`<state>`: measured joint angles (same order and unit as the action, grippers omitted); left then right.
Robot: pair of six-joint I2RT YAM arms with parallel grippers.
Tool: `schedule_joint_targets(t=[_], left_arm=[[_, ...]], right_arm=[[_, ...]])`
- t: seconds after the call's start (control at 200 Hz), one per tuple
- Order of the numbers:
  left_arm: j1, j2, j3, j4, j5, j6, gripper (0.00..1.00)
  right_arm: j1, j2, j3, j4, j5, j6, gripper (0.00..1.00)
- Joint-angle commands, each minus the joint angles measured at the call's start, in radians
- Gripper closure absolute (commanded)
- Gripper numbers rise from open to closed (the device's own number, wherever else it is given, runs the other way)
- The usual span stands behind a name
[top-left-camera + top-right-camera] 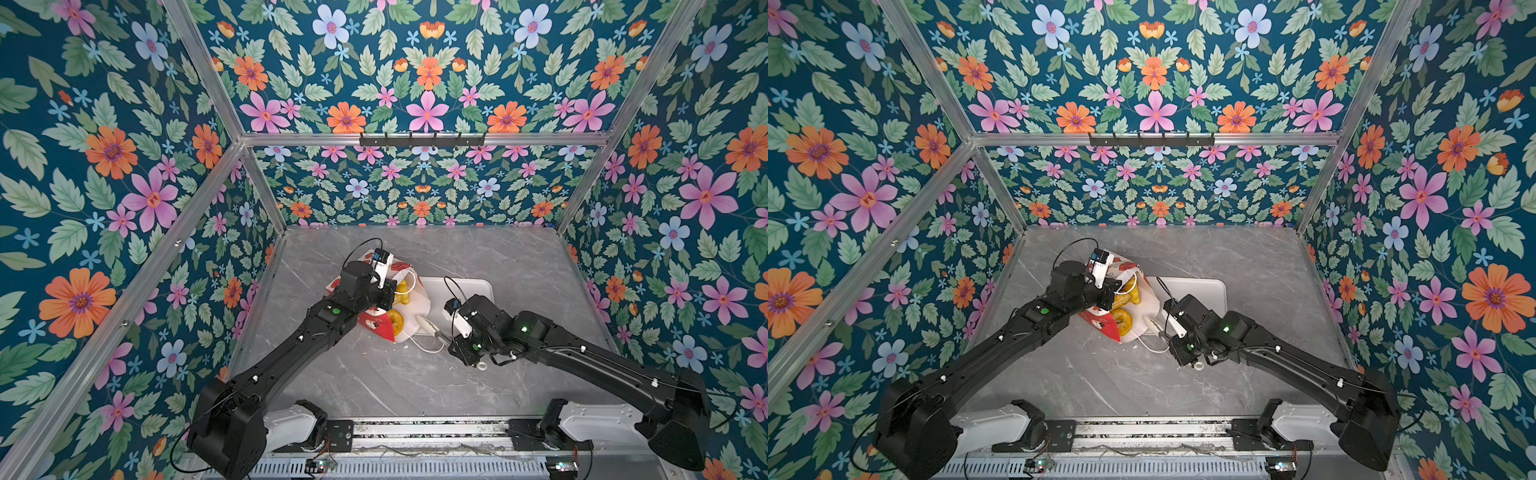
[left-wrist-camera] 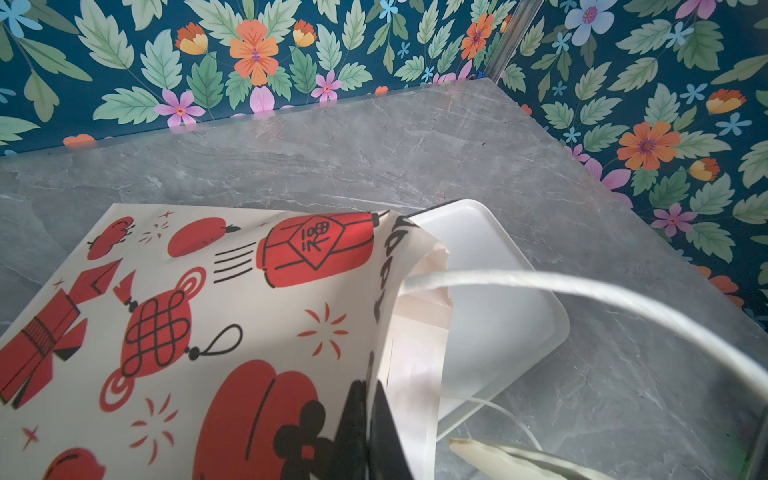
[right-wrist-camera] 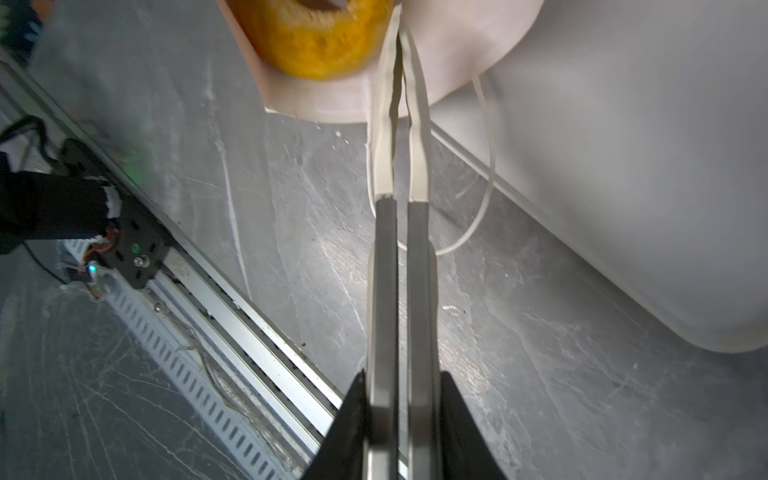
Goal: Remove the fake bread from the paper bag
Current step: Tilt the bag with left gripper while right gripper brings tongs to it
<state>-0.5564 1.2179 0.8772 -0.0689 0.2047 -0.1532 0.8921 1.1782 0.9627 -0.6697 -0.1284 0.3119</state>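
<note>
1. The bag (image 1: 376, 328) lay on its side mid-table (image 1: 374, 374), its mouth toward the right edge, against a tray (image 1: 469, 286).
2. Bread (image 1: 395, 322) sat in the mouth, with a ring (image 3: 316, 37) nearest the front edge.
3. The left end effector (image 2: 371, 399) was clamped on the bag's upper rim, above the bread.
4. The right end effector (image 3: 398, 29) was partly open, its tips at the bag's lower lip, just beside the ring.

The left arm (image 1: 291, 345) stretches toward one o'clock, left pincer (image 2: 368, 424) clamped tight. The right arm (image 1: 582, 353) reaches toward ten o'clock, right pincer (image 3: 397, 37) partly open.
</note>
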Motion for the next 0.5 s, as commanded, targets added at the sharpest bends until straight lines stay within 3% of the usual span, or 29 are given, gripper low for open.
schedule_joint_targets(t=[0.0, 0.495], left_arm=[[-0.002, -0.012, 0.0, 0.024, 0.008, 0.017, 0.96], [-0.005, -0.017, -0.004, 0.032, 0.019, 0.014, 0.95]], right_arm=[[-0.001, -0.026, -0.019, 0.136, 0.0, -0.002, 0.7], [0.0, 0.101, 0.025, 0.192, 0.111, -0.055, 0.65]])
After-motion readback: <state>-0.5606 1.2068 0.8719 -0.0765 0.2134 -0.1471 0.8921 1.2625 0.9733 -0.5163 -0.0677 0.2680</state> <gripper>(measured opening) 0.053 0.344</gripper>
